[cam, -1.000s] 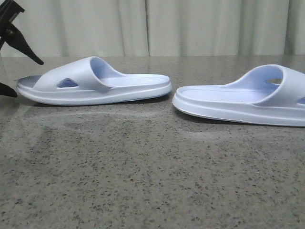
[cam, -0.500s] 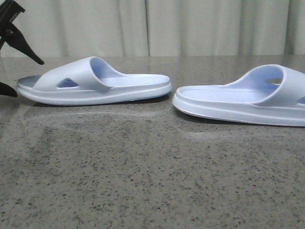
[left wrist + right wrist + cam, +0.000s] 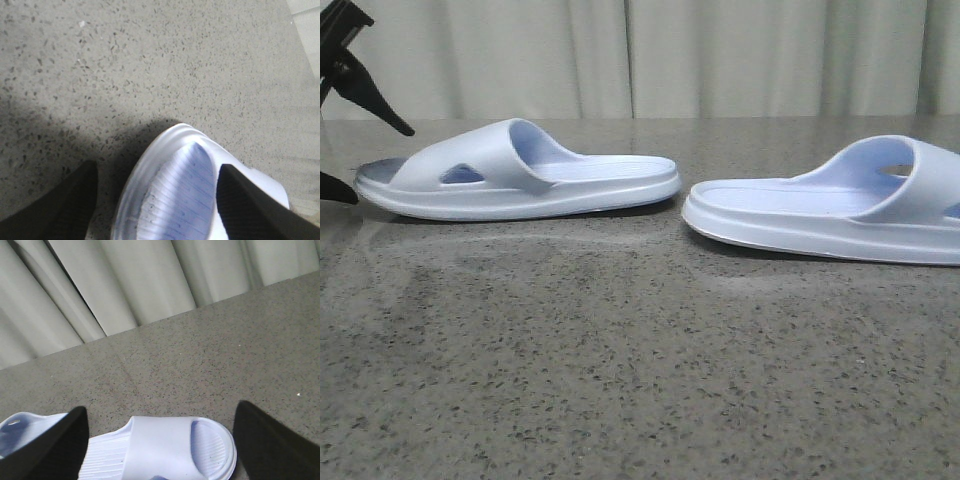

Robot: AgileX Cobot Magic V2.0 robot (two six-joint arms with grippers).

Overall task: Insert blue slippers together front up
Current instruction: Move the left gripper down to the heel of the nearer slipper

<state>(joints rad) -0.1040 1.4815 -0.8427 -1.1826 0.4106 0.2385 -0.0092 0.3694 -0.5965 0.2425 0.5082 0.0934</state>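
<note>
Two blue slippers lie sole down on the speckled table, heels facing each other. The left slipper (image 3: 520, 175) has its toe at the far left, where my left gripper (image 3: 382, 165) stands open around it. In the left wrist view the ridged toe (image 3: 175, 195) sits between the two black fingers (image 3: 60, 210), with a gap only on the left side. The right slipper (image 3: 830, 210) runs off the right edge. My right gripper (image 3: 161, 407) is open, and the right slipper's strap and toe (image 3: 170, 445) lie between its fingers. The left slipper's heel (image 3: 20, 432) shows beside one finger.
The grey speckled table (image 3: 640, 360) stretches toward the front. A pale pleated curtain (image 3: 720, 55) hangs behind its far edge. The right arm is out of the front view.
</note>
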